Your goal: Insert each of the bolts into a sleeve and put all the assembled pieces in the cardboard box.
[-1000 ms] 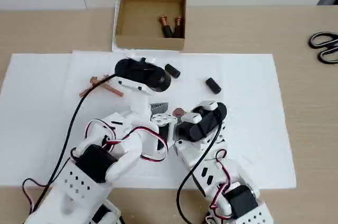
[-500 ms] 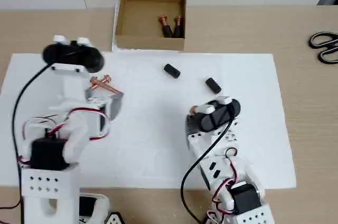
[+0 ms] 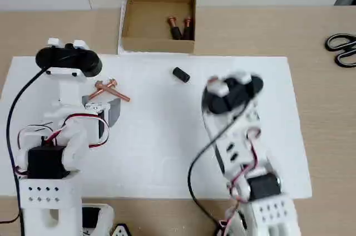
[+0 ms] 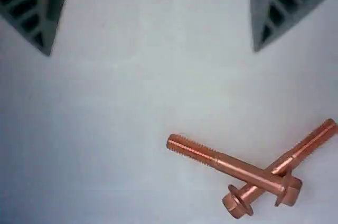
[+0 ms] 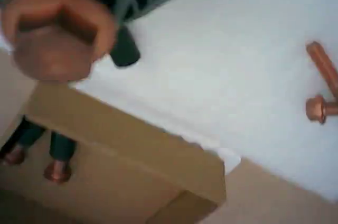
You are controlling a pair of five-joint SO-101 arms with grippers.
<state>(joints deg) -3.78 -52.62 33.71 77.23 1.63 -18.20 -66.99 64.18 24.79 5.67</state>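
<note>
Up at the table's (image 3: 278,30) far edge, the cardboard box (image 3: 146,20) holds two assembled pieces (image 3: 179,26) side by side. We see the left gripper (image 4: 153,48) spread wide over two crossed bolts (image 4: 274,174) on the white sheet (image 3: 156,136). The right gripper (image 5: 79,12) is clamped on a bolt (image 5: 53,44), near a loose sleeve (image 3: 181,74).

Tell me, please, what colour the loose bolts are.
Copper; the bolts show best in the left wrist view.
</note>
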